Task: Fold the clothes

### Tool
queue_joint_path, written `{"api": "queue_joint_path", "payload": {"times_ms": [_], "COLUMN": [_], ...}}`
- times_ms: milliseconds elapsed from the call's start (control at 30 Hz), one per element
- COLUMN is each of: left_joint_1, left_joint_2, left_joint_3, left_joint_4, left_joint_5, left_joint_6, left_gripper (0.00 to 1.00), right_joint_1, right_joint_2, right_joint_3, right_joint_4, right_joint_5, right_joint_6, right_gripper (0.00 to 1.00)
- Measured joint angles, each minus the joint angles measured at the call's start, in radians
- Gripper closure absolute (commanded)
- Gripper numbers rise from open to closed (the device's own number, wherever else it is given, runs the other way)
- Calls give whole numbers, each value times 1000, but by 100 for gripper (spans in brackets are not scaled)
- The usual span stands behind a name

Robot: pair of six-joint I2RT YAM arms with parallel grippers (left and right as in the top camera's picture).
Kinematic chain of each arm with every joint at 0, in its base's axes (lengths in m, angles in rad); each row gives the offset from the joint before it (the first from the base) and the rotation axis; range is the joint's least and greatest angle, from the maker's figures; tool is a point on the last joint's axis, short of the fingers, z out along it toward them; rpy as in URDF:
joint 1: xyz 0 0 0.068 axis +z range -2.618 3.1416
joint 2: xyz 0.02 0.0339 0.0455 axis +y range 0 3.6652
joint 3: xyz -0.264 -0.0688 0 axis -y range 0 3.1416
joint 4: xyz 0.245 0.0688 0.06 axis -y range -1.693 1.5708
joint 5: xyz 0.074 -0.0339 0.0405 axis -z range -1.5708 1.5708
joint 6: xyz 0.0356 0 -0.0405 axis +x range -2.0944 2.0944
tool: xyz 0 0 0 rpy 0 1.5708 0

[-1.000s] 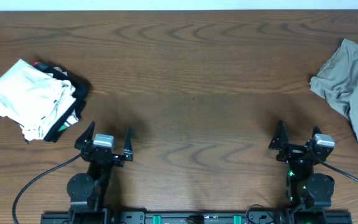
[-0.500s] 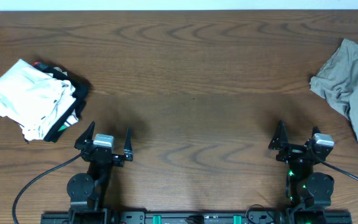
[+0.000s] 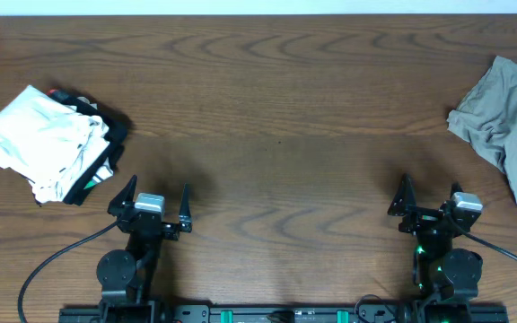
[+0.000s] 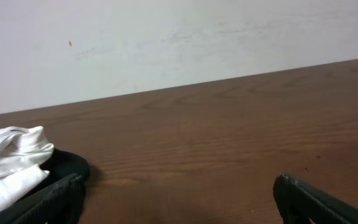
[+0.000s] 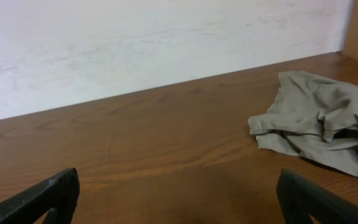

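No text, label, brand or number is readable in any view.

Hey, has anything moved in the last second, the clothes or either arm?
Nothing visibly changed. The white pile and the grey garment lie where they were, untouched. The left tool and the right tool are in the same spots, open and empty.

White garment atop black cloth, wooden table, white wall
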Motion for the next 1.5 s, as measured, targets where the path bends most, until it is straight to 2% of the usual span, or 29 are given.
{"api": "queue_joint_path", "payload": {"times_ms": [300, 533, 767, 933, 1133, 1367, 1500], "left_joint_1": [0, 0, 0, 0, 0, 0, 0], "left_joint_2": [1, 27, 94, 233, 474, 732, 829], "left_joint_3": [0, 0, 41, 158, 369, 643, 738], "left_joint_4": [0, 0, -53, -80, -216, -481, -594], "left_joint_5": [0, 0, 5, 6, 12, 20, 66], "left_joint_6": [-21, -118, -195, -208, -216, -218, -219], "left_gripper": [2, 2, 2, 2, 2, 2, 2], "right_joint_1": [0, 0, 0, 0, 0, 0, -1], "right_joint_2": [0, 0, 7, 51, 219, 580, 795], "right_joint_3": [0, 0, 63, 195, 426, 687, 831], "right_joint_4": [0, -9, -143, -243, -427, -688, -774], "right_joint_5": [-1, -38, -52, -28, -19, -26, -27], "right_joint_6": [0, 0, 0, 0, 1, 3, 3], "right_gripper": [1, 1, 1, 1, 1, 1, 1]}}
